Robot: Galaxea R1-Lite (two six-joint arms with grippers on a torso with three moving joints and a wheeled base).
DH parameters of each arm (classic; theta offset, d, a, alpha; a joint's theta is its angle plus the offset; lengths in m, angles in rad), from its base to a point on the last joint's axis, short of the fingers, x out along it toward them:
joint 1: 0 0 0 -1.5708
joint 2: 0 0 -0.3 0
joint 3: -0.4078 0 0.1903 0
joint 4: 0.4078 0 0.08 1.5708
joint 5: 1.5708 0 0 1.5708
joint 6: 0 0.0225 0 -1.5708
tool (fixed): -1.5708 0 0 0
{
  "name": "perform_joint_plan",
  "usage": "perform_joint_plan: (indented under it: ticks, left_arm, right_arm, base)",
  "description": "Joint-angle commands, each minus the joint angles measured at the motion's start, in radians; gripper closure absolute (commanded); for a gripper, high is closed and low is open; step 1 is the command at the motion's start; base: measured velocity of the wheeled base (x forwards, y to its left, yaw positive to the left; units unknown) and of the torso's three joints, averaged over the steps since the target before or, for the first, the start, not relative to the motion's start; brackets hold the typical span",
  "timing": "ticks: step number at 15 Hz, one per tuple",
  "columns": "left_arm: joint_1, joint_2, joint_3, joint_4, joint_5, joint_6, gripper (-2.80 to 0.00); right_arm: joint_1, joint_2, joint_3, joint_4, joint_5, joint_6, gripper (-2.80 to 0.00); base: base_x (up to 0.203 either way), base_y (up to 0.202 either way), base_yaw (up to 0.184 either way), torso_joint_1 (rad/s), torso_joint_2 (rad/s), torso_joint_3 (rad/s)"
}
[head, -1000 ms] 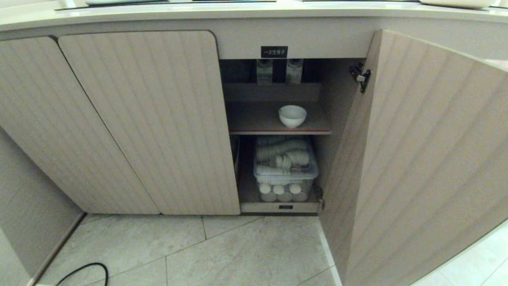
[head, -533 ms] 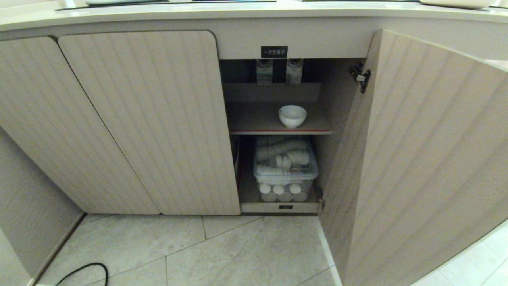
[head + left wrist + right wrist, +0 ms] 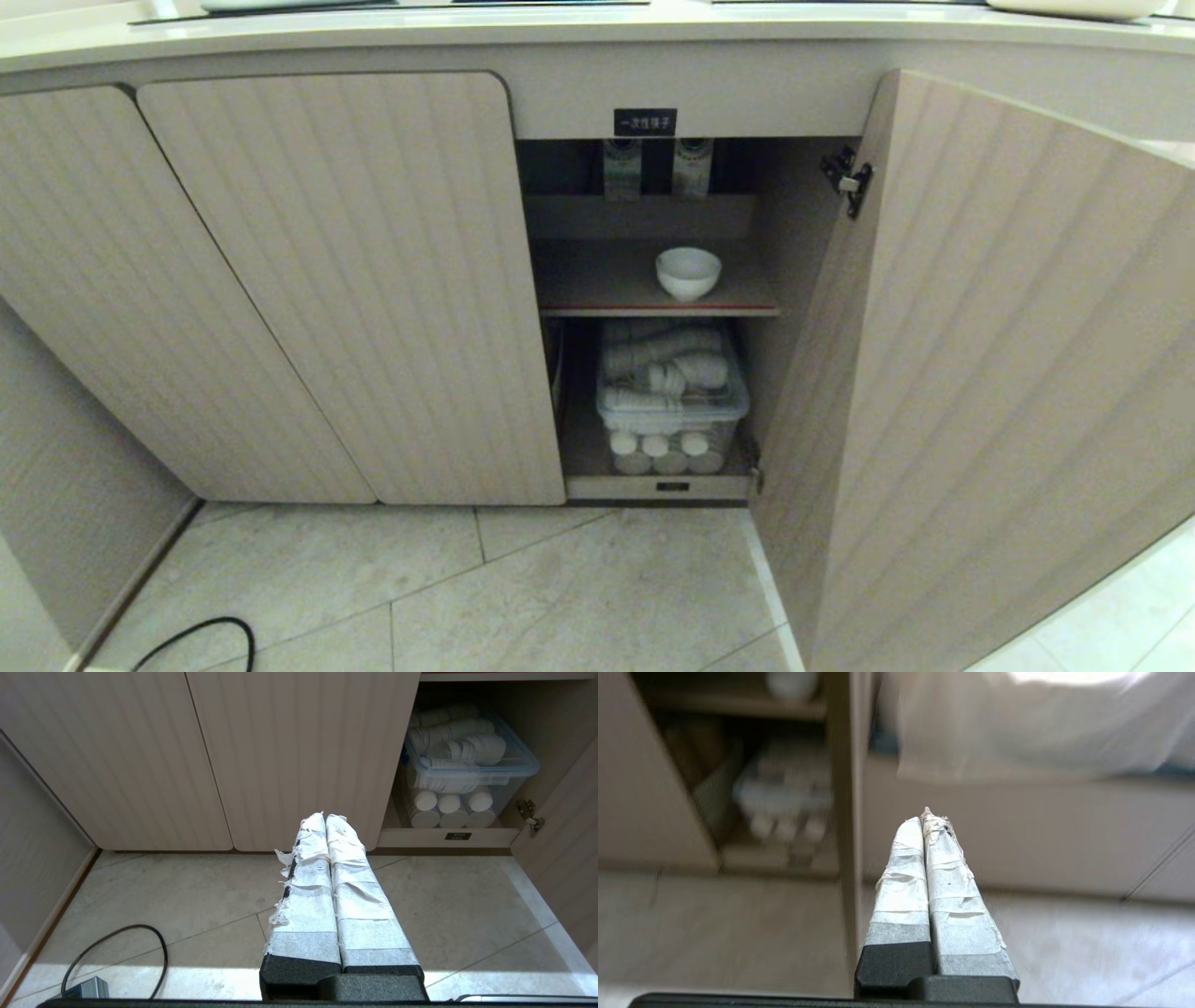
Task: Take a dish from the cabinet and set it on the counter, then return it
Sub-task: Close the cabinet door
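The dish point(image 3: 688, 272), a small white bowl, stands on the upper red-edged shelf inside the open cabinet point(image 3: 336, 280), under its black label point(image 3: 645, 122); it shows again as a blurred pale shape, the dish point(image 3: 791, 683), in the right wrist view. The counter point(image 3: 579, 28) runs along the top of the head view. Neither arm appears in the head view. My left gripper point(image 3: 325, 817) is shut and empty, low over the floor before the closed doors. My right gripper point(image 3: 924, 815) is shut and empty, beside the edge of the open door point(image 3: 845, 812).
The open right-hand door point(image 3: 990, 373) swings far out into the floor space. A clear bin of stacked white cups point(image 3: 672, 392) fills the lower shelf. A black cable point(image 3: 201, 635) lies on the tiled floor at the left. A wall panel point(image 3: 56, 504) closes the left side.
The head view is unchanged and the dish has not moved.
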Motion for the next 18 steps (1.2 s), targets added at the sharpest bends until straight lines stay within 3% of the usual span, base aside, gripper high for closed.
perform_joint_plan:
  ticks: [1, 4, 9, 12, 18]
  left_arm:
    - [0.0, 0.0, 0.0, 0.0, 0.0, 0.0, 0.0]
    - [0.0, 0.0, 0.0, 0.0, 0.0, 0.0, 0.0]
    - [0.0, 0.0, -0.001, 0.0, 0.0, 0.0, 0.0]
    - [0.0, 0.0, 0.0, 0.0, 0.0, 0.0, 0.0]
    - [0.0, 0.0, -0.001, 0.0, 0.0, 0.0, 0.0]
  right_arm:
    - [0.0, 0.035, -0.005, -0.049, -0.035, -0.006, 0.0]
    - [0.0, 0.043, -0.028, -0.063, -0.122, 0.005, 0.0]
    - [0.0, 0.043, -0.145, 0.106, -0.253, 0.011, 0.0]
    - [0.0, 0.046, -0.228, 0.218, -0.333, 0.082, 0.0]
    - [-0.005, 0.172, -0.281, 0.229, -0.336, 0.213, 0.0]
  base:
    - [0.0, 0.0, 0.0, 0.0, 0.0, 0.0]
    - [0.0, 0.0, 0.0, 0.0, 0.0, 0.0]
    - [0.0, 0.0, 0.0, 0.0, 0.0, 0.0]
    - [0.0, 0.0, 0.0, 0.0, 0.0, 0.0]
    - [0.0, 0.0, 0.0, 0.0, 0.0, 0.0]
